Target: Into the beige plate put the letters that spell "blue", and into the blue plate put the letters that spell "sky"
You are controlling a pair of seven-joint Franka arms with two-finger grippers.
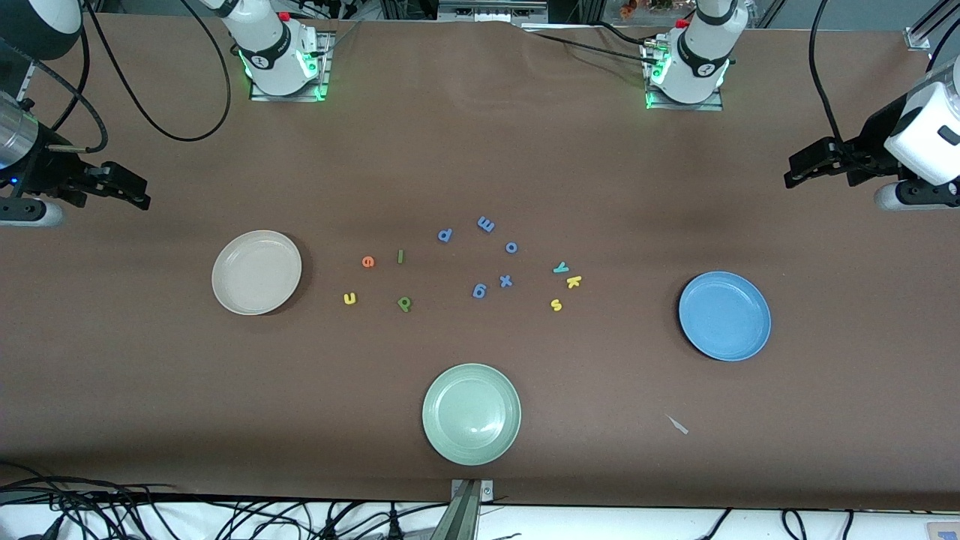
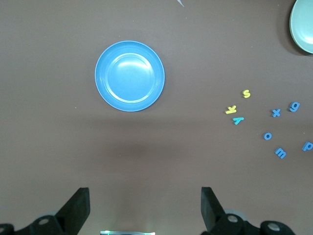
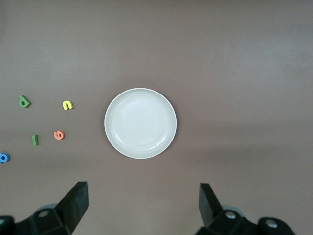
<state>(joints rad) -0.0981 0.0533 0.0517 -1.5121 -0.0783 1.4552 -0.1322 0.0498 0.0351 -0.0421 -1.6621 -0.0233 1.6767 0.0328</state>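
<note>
The beige plate (image 1: pixel 256 271) (image 3: pixel 140 123) lies toward the right arm's end of the table. Beside it lie the orange e (image 1: pixel 367 262), green l (image 1: pixel 400 256), yellow u (image 1: pixel 349 299) and green b (image 1: pixel 404 303). The blue plate (image 1: pixel 724 316) (image 2: pixel 129 76) lies toward the left arm's end, with the teal y (image 1: pixel 561 267), yellow k (image 1: pixel 573 282) and yellow s (image 1: pixel 556 304) beside it. My right gripper (image 1: pixel 139 191) (image 3: pixel 143 193) hangs open and holds nothing over bare table at its end. My left gripper (image 1: pixel 793 171) (image 2: pixel 145 196) hangs the same way, open, at the other end.
A pale green plate (image 1: pixel 471 414) sits nearest the front camera. Several blue letters (image 1: pixel 506 280) are scattered in the middle, between the two letter groups. A small pale scrap (image 1: pixel 677 424) lies on the brown cloth nearer the camera than the blue plate.
</note>
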